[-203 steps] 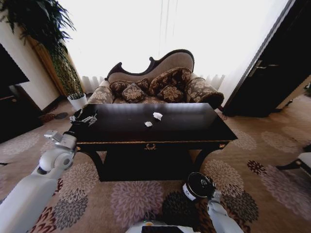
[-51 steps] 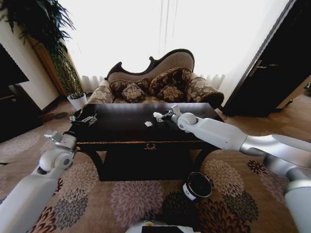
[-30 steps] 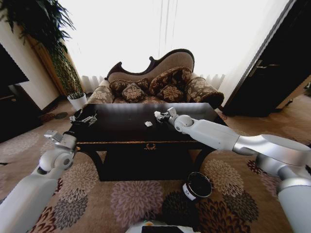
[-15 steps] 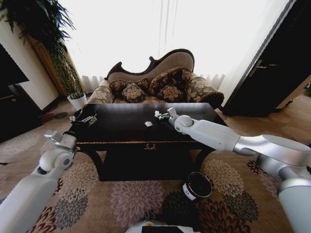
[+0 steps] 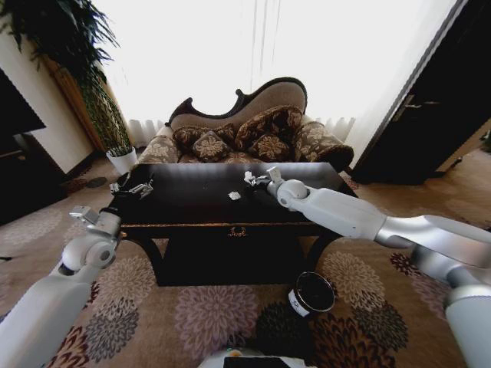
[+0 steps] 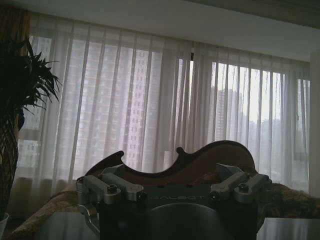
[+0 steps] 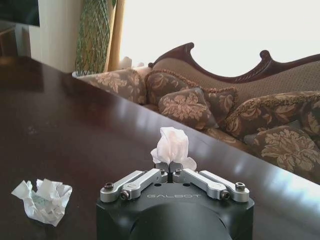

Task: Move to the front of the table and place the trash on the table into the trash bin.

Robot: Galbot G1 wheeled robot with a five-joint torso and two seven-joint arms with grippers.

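On the dark table [image 5: 192, 205] my right gripper [image 5: 250, 180] is shut on a crumpled white paper scrap [image 5: 247, 177], one piece of the trash, at the far middle of the top. In the right wrist view the scrap [image 7: 172, 144] sticks up from between the closed fingertips of the gripper [image 7: 171, 172]. A second crumpled scrap [image 5: 234, 195] [image 7: 42, 200] lies on the table just nearer to me. The black trash bin [image 5: 312, 294] stands on the carpet at the table's front right. My left gripper [image 5: 134, 188] hovers open and empty over the table's left end.
A patterned sofa [image 5: 245, 130] stands right behind the table, under bright curtains. A white plant pot [image 5: 121, 159] and a tall plant [image 5: 84, 69] are at the back left. A dark door [image 5: 430, 107] is on the right. Carpet lies in front of the table.
My right arm swung up from beside the bin, reached over the table to the far scrap and shut on it. In the last half second it rose very slightly. The left arm stayed still.
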